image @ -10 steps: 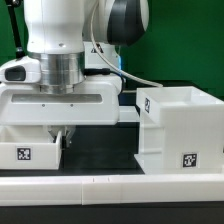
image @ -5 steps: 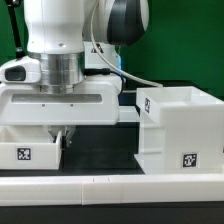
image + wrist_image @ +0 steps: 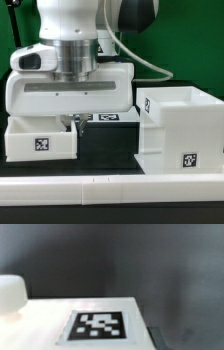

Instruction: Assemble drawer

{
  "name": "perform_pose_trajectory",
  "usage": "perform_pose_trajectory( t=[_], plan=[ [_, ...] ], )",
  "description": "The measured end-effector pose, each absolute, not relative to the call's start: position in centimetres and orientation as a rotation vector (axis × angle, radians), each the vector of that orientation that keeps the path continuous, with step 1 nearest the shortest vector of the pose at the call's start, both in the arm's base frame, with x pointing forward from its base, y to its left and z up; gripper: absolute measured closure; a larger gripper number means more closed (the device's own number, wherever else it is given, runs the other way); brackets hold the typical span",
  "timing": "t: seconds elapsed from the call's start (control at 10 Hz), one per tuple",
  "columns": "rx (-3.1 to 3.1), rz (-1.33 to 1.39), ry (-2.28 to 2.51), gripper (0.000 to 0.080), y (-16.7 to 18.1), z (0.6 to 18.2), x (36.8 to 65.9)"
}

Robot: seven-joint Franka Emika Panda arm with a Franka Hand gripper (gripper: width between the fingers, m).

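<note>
The tall white box housing (image 3: 178, 125) stands at the exterior view's right, open at the top, with a tag low on its front. A small white tray (image 3: 40, 140) with a tag on its front sits at the left. My gripper (image 3: 71, 123) comes down at the tray's right wall and its fingers are closed on that wall. A second tagged white part (image 3: 105, 118) shows behind, between the tray and the housing. The wrist view shows a white tagged face (image 3: 98, 325) with a white knob (image 3: 10, 294) beside it. My fingertips do not show clearly there.
The low white border wall (image 3: 110, 185) runs along the front of the dark table (image 3: 105, 150). The arm's large white body (image 3: 70, 90) hangs over the tray and hides the back left. A green backdrop stands behind.
The arm has risen and shifted toward the exterior view's right. The tray has moved up and to the right with the gripper. The housing has not moved.
</note>
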State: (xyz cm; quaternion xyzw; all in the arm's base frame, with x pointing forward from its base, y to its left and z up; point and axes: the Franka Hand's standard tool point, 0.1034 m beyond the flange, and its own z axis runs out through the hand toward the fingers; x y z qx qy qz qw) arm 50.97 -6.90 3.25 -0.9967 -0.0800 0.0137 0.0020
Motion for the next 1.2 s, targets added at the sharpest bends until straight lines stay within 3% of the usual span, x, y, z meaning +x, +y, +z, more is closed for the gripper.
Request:
perform_pose_trajectory(
  t=[0.5, 0.9, 1.2],
  plan=[
    [-3.085, 0.056, -0.531, 0.0757, -6.8, 3.1, 50.9],
    [-2.9, 0.05, -1.27, 0.0757, -5.7, 3.2, 51.6],
    [-2.788, 0.059, -1.496, 0.0757, -6.1, 3.2, 51.5]
  ],
)
